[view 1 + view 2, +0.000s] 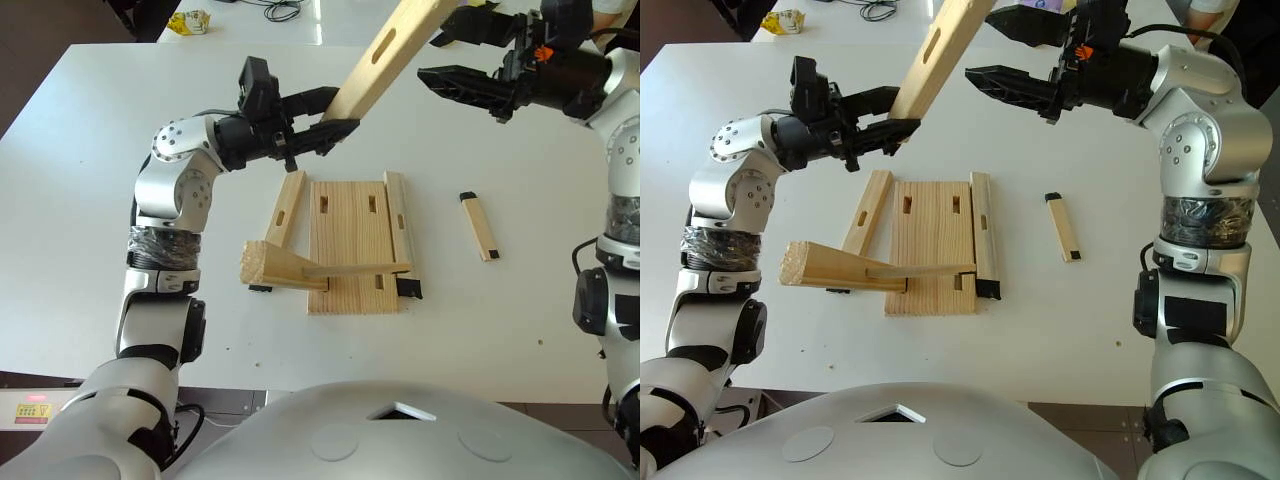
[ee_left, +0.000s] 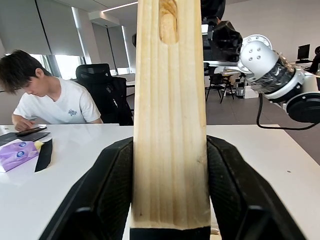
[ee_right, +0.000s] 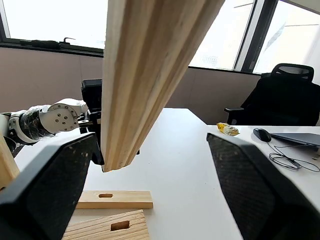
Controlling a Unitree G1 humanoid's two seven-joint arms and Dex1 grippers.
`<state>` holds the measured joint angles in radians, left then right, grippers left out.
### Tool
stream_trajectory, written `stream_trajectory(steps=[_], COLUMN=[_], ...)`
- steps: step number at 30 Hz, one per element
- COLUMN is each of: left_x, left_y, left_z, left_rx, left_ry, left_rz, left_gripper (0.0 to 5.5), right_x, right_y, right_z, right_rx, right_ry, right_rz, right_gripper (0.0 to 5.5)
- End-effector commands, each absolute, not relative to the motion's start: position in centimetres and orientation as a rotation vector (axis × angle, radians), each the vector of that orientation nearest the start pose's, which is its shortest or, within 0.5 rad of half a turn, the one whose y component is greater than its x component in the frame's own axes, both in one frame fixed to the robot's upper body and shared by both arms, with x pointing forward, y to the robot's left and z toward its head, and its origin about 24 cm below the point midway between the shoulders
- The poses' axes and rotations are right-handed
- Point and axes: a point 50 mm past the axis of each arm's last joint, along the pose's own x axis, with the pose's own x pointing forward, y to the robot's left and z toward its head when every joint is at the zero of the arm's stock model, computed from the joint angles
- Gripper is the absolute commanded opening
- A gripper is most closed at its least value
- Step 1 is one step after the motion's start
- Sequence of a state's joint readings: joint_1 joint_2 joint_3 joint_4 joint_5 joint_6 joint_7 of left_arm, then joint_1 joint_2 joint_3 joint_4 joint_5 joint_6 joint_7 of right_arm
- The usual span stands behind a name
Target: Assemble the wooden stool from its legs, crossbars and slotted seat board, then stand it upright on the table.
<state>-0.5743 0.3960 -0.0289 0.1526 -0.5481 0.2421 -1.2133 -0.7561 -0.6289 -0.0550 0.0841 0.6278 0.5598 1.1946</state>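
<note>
My left gripper (image 1: pixel 333 113) has its jaws clamped on the lower end of a long pale wooden leg with an oval slot (image 1: pixel 390 50). It is held in the air just past the 12 o'clock edge of the flat slotted pine seat board (image 1: pixel 348 240), and the leg slants up toward 1 o'clock. My right gripper (image 1: pixel 430 57) is at 1 o'clock from the board with its jaws spread wide. In the right wrist view the free part of the held leg hangs between its two black fingers (image 3: pixel 47 190) with a gap on either side. The seat board lies flat on the white surface (image 1: pixel 100 150), near its middle. A second slotted wooden leg (image 1: pixel 286 208) lies just beside the board at 9 o'clock, angled slightly. A third wooden leg with a black end cap (image 1: pixel 398 225) runs along the board's 3 o'clock edge, touching it. A fourth wooden leg stands upright in the board near its 6 o'clock end, with a crossbar sticking out from it above the board. A short wooden crossbar with a black tip (image 1: pixel 478 226) lies by itself at 3 o'clock, well apart from the board.
</note>
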Motion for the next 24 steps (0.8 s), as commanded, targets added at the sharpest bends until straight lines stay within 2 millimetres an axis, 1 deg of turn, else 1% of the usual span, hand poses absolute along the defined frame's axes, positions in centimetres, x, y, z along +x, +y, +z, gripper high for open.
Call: stream_trajectory(steps=[1,5,8,11,20,24], left_x=[30.5,30.5,30.2,30.0,29.9,30.0], left_y=[13.4,13.0,12.8,12.8,12.5,12.5], left_z=[16.7,16.4,15.9,15.5,15.5,15.6], left_rx=[0.004,-0.022,-0.044,-0.054,-0.055,-0.052], left_ry=[-0.218,-0.165,-0.112,-0.076,-0.068,-0.071], left_rz=[-1.410,-1.438,-1.485,-1.510,-1.526,-1.520], left_gripper=[2.05,2.05,2.05,2.05,2.05,2.05], right_x=[30.9,30.2,30.1,30.1,30.0,29.9], right_y=[-17.0,-16.5,-16.1,-15.8,-15.7,-15.8], right_z=[24.8,24.5,24.2,24.4,24.5,24.0], right_rx=[-0.110,-0.145,-0.161,-0.160,-0.184,-0.213], right_ry=[-0.110,-0.091,-0.084,-0.092,-0.071,-0.039], right_rz=[1.391,1.480,1.503,1.515,1.544,1.557], right_gripper=[4.07,4.07,4.07,4.07,4.07,3.48])
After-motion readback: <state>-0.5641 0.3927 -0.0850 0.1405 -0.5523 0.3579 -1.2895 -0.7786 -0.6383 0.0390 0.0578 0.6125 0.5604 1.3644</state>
